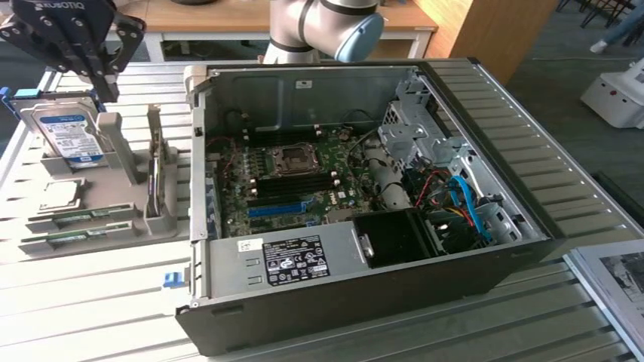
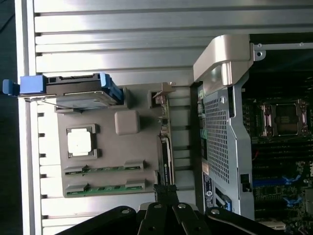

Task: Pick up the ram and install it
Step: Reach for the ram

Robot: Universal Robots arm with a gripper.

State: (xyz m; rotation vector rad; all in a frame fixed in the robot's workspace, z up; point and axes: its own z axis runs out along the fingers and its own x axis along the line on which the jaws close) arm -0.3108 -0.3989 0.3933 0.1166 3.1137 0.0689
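Pickup is not yet under way, as I judge it: my gripper (image 1: 104,90) hangs above the grey holder (image 1: 161,219), fingers pressed together and carrying nothing. The ram (image 1: 86,216) stands on its long side along the holder's edge farthest from the hard drive (image 1: 65,136), a second stick just beside it. Taking it calls for parted fingers and a descent clear of the upright expansion card (image 1: 156,162), I think. The holder stands just beside the open computer case (image 1: 332,302) — tight on that side — while the slatted tabletop (image 1: 90,302) past the ram's edge offers more room.
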